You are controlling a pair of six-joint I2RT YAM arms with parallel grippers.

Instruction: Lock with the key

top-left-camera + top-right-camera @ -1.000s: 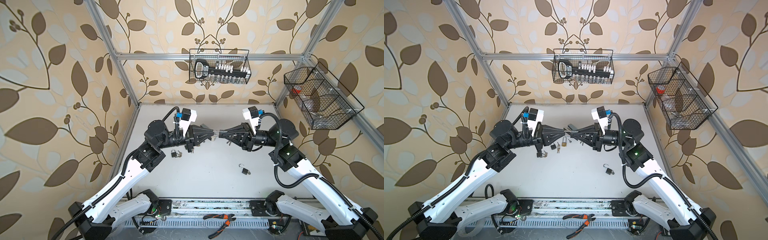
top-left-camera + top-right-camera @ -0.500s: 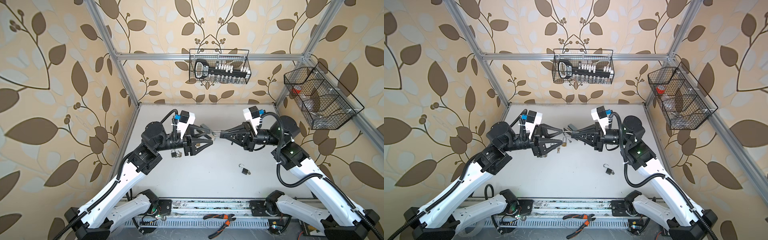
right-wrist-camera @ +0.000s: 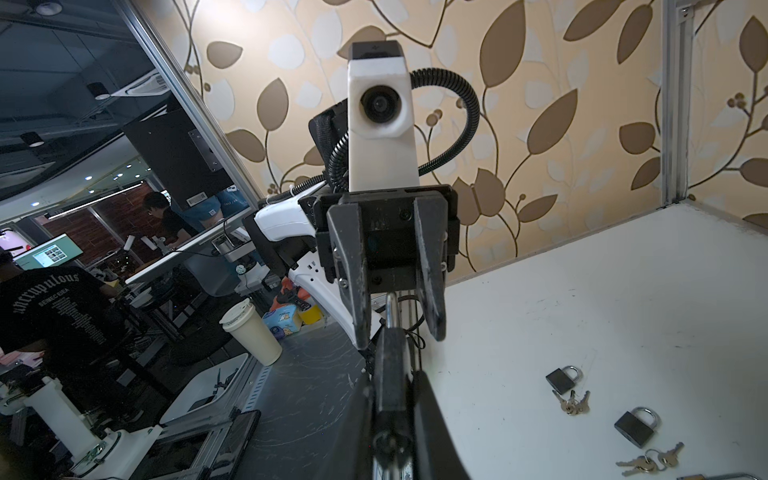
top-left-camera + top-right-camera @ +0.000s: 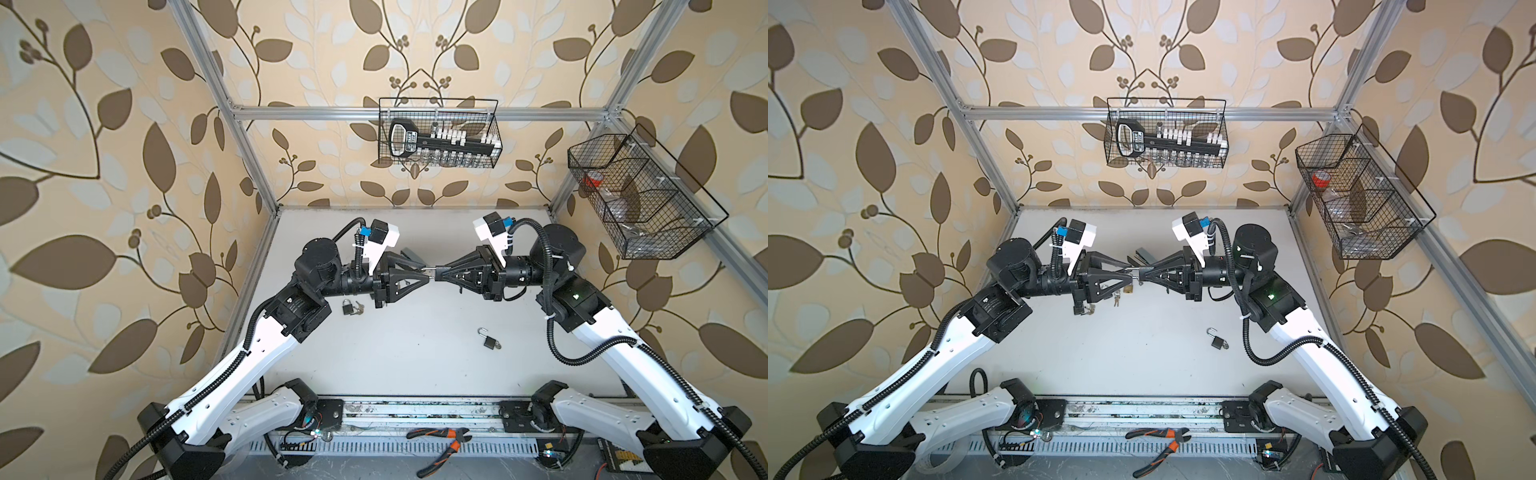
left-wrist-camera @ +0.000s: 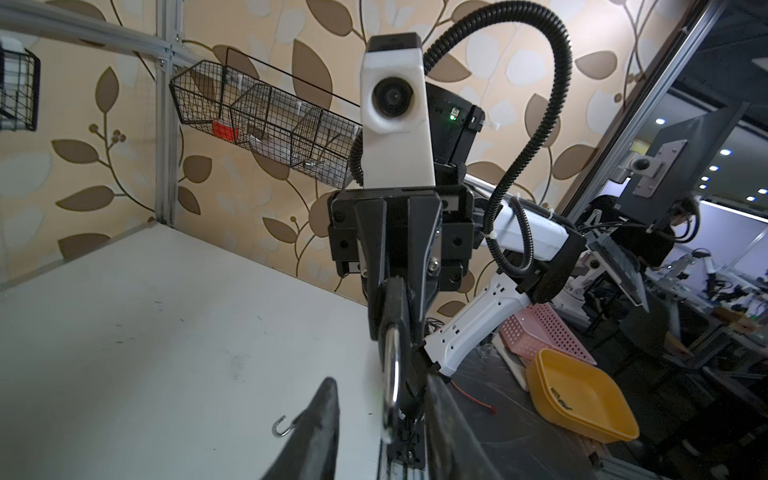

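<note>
A black padlock (image 3: pixel 392 365) hangs in mid-air over the table's middle, its body clamped in my right gripper (image 3: pixel 392 382), which is shut on it. Its silver shackle (image 5: pixel 390 374) points at my left gripper (image 5: pixel 380 380), whose jaws stand a little apart on either side of the shackle with a gap showing. In both top views the left gripper (image 4: pixel 426 272) and the right gripper (image 4: pixel 437 274) meet tip to tip. The padlock's lower end is buried between the right fingers (image 3: pixel 432 415), and I cannot make out its key.
Two shut padlocks (image 3: pixel 561 380) (image 3: pixel 633 428) with key bunches (image 3: pixel 573 403) lie on the white table under the left arm. An open padlock (image 4: pixel 490 341) lies front right. Wire baskets (image 4: pixel 438 133) (image 4: pixel 636 195) hang on the walls. Pliers (image 4: pixel 442 444) lie past the front rail.
The left gripper was shut at the shackle, then opened wide and drew back. Now it has come forward again, with narrower jaws round the shackle. The right gripper has kept its hold.
</note>
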